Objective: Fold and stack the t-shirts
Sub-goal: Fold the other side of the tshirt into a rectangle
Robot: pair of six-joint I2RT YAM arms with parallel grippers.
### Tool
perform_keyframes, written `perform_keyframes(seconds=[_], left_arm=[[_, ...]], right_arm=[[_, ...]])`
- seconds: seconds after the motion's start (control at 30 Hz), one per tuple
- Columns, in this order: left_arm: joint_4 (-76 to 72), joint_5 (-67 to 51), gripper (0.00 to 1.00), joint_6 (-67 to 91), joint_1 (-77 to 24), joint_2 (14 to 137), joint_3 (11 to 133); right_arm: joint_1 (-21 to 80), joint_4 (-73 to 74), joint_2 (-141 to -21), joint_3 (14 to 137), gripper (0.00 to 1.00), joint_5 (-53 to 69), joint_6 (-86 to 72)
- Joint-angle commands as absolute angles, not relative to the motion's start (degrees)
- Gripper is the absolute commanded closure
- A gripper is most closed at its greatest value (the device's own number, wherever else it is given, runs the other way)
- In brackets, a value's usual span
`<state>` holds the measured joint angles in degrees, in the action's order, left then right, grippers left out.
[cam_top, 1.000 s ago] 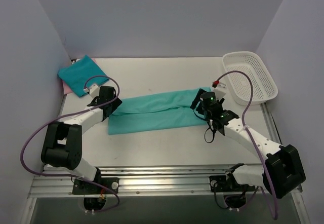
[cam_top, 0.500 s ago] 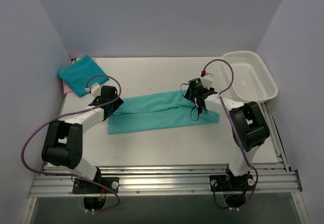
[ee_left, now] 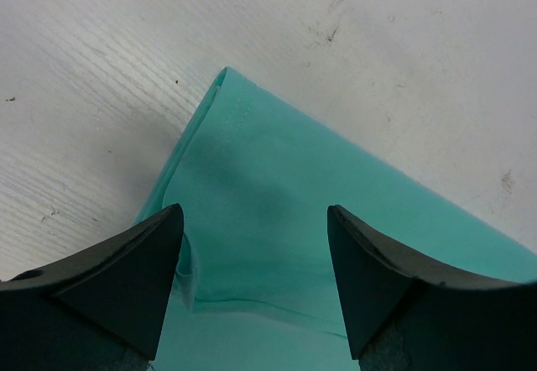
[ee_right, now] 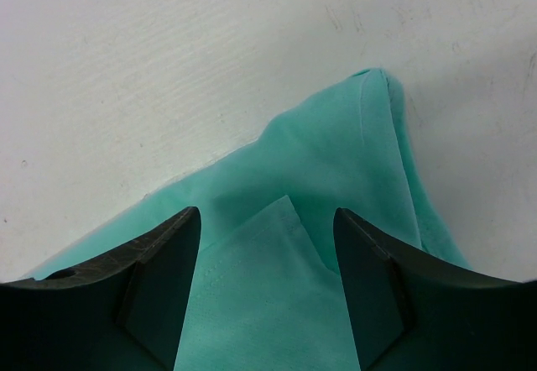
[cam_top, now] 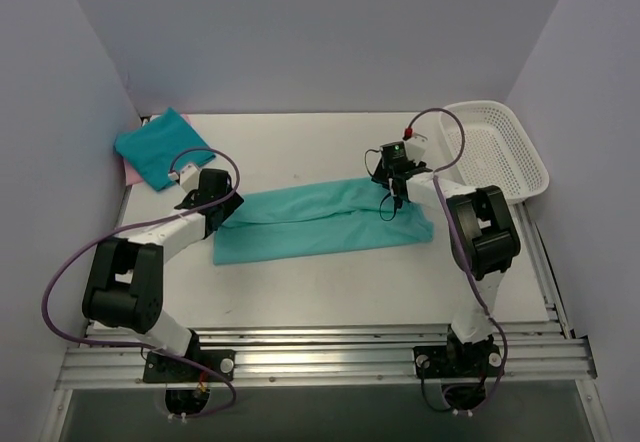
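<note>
One teal t-shirt (cam_top: pixel 158 148) already lies folded into a neat square well beyond and to the left of the left gripper (cam_top: pixel 222 207), on top of a pink one (cam_top: pixel 128 172) of which only an edge shows, so the stack looks started. The t-shirt being worked (cam_top: pixel 320 220) lies flat on the table (cam_top: pixel 300 142) as a long band stretched between the two grippers, apparently folded lengthwise but not yet crosswise. The left gripper (ee_left: pixel 256 220) hangs over the band's left end with its jaws wide apart and nothing held; the cloth's corner lies just ahead of its fingertips and flat cloth shows beneath the gap. The right gripper (ee_right: pixel 268 224) sits over the band's right end, jaws likewise spread and empty, with a small folded-over flap directly below and the end corner just ahead to its right. A white mesh basket (cam_top: pixel 530 177) stands near the right gripper's outer side with nothing visible inside. By my judgement, what is left is to fold this band shorter and place it on the stack.
</note>
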<state>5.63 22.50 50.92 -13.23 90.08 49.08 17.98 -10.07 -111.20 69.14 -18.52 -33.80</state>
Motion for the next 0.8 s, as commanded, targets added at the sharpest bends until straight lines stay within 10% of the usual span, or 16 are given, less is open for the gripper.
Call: perform_keyframes(seconds=[0.0, 0.77], left_arm=[[2.4, 23.3, 0.22, 50.1, -12.7, 91.1, 50.0], [2.0, 22.7, 0.22, 49.8, -11.8, 90.9, 49.7]], right_arm=[[18.1, -10.6, -112.3, 70.7, 0.40, -18.0, -33.0], [17.0, -12.2, -112.1, 66.7, 0.90, -16.5, -32.8]])
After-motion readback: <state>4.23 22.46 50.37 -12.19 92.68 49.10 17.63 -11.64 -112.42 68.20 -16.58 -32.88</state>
